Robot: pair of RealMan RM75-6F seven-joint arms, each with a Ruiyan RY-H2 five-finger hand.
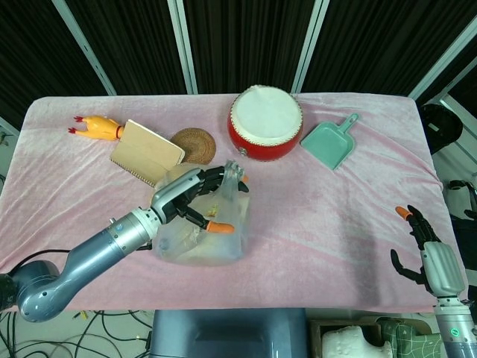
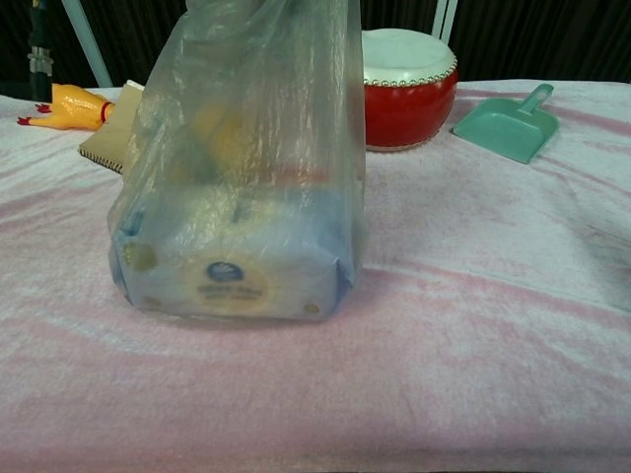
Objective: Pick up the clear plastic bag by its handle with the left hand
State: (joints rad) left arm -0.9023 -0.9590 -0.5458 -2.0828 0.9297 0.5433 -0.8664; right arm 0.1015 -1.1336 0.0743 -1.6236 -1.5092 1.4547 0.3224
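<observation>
The clear plastic bag (image 1: 203, 237) holds a blue and yellow pack and some yellow items, and stands on the pink cloth left of centre. My left hand (image 1: 195, 198) is at the bag's top, its fingers hooked into the bunched handle (image 1: 235, 177) and gripping it. In the chest view the bag (image 2: 237, 207) fills the left half, its top pulled up taut out of frame; the hand is not visible there. I cannot tell if the bag's bottom has left the cloth. My right hand (image 1: 427, 252) hovers over the table's right front corner, fingers apart and holding nothing.
Behind the bag lie a tan spiral notebook, a woven coaster (image 1: 195, 144) and a rubber chicken (image 1: 97, 127). A red drum (image 1: 265, 123) and a green dustpan (image 1: 330, 143) sit at the back, right of centre.
</observation>
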